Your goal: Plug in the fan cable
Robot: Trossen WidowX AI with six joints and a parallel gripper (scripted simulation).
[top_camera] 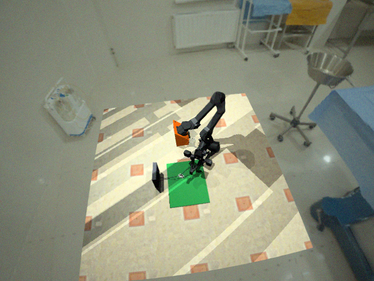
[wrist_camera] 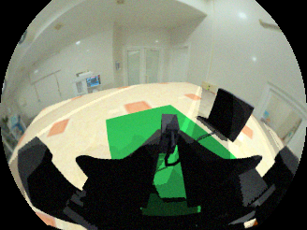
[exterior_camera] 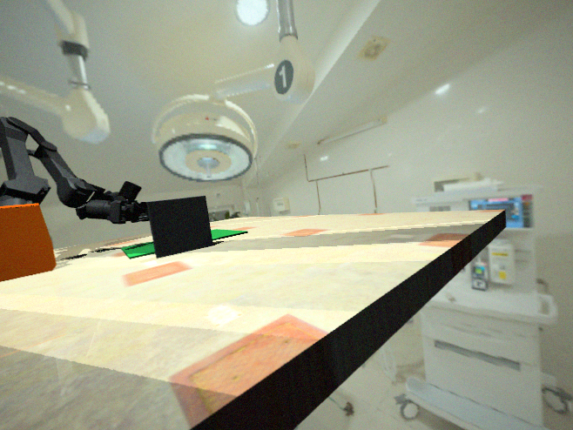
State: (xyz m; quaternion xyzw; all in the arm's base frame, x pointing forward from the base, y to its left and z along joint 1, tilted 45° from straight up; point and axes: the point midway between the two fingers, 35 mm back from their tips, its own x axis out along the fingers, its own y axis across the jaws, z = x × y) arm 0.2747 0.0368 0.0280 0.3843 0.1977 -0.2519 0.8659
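Observation:
My gripper [top_camera: 192,170] [wrist_camera: 168,133] is shut on the dark cable plug [wrist_camera: 169,122], which shows at the fingertips in the wrist view. It is over the back part of the green board [top_camera: 189,194] [exterior_camera: 230,232] [wrist_camera: 125,136]; the exact height is hard to tell. The black fan [top_camera: 156,176] [exterior_camera: 180,226] [wrist_camera: 230,114] stands upright beside the board. Its thin dark cable [wrist_camera: 206,136] runs from the fan toward the fingers, with a loop below them. A small white-and-black piece [top_camera: 181,175] shows on the board, too small to identify. I cannot make out the four-pin header.
An orange block [top_camera: 180,137] [exterior_camera: 23,243] stands near the arm's base, behind the board. The patterned table [top_camera: 211,242] [exterior_camera: 277,278] carries bands of light and shadow. Its dark front edge [exterior_camera: 360,331] shows in the exterior view.

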